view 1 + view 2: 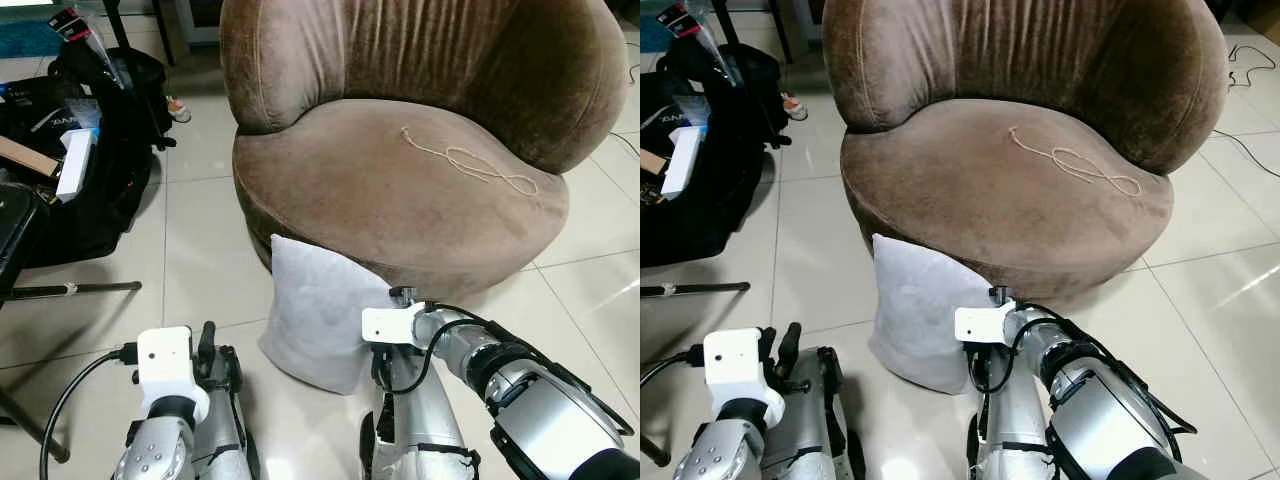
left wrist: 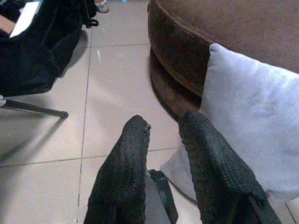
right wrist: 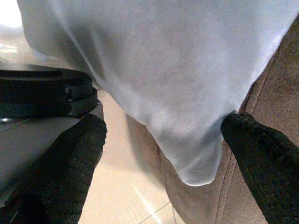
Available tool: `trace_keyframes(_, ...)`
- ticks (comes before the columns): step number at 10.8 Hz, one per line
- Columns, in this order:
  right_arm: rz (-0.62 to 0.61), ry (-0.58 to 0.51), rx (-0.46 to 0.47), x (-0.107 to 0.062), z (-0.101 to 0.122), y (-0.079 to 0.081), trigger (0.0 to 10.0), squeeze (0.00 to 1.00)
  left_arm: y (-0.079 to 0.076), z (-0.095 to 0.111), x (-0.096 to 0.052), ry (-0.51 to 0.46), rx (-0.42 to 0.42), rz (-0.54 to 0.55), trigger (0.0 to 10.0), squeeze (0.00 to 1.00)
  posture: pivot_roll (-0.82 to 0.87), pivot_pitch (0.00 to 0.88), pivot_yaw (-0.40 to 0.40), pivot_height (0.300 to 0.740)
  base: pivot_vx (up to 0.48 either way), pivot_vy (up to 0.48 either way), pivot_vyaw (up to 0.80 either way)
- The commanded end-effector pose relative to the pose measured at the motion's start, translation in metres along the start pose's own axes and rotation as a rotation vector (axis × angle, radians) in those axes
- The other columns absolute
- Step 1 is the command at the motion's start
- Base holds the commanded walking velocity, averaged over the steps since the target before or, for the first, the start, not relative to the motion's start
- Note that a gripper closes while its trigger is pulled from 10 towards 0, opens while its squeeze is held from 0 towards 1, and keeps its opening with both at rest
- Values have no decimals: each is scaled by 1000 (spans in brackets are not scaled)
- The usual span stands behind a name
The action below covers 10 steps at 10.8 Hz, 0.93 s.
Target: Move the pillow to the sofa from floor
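Left eye view: pillow (image 1: 318, 315) stands upright on the tile floor (image 1: 200, 250), leaning against the front base of the sofa (image 1: 400, 190), at its left-front edge. Pale grey, top corner reaching about the seat's lower rim.

Right gripper (image 3: 163, 154) is at the pillow's upper right corner, fingers spread wide. In the right wrist view one finger (image 3: 261, 158) touches the pillow edge against the sofa's brown fabric, the other (image 3: 70, 154) sits apart on the floor side. The corner hangs between them, not clamped. Right arm (image 1: 520, 380) comes in from the right, low, its wrist camera housing (image 1: 388, 325) just in front of the pillow.

Left gripper (image 2: 163, 154) sits low, near the pillow's left side, not touching. Fingers slightly parted, empty. Pillow and sofa base are ahead of it in the left wrist view.

Sofa seat carries a loose loop of string (image 1: 470, 160) toward the right side.

Left of the sofa: black bags (image 1: 90, 150) with a white box (image 1: 75, 160) on top, well apart from the pillow. A thin black leg or pole (image 1: 70, 290) lies across the floor near the left arm. A cable (image 1: 630, 140) runs on the tiles at far right.
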State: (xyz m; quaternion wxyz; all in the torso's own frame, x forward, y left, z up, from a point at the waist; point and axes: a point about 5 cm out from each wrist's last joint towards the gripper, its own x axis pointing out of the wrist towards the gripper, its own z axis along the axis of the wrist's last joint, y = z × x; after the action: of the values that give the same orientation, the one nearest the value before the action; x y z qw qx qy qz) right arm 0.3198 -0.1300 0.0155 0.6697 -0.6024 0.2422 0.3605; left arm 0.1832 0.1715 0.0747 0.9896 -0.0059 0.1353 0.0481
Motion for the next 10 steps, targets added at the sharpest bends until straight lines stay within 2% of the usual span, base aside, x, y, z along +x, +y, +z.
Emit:
trace_keyframes(1,-9,20,40,-1,-7,0,10000,1000,-2,-1,-2,11,1,-13,10000,0,114,157,-67,501,0,0,0)
trace_keyframes(6,-37,14,79,-1,-7,-3,10000,1000,-1,0,-1,15,4,-15,10000,0,119,156,-64,501,0,0,0)
trace_keyframes(10,-68,41,61,-2,-9,-5,10000,1000,-1,0,-2,18,7,-20,10000,0,119,158,-59,501,0,0,0)
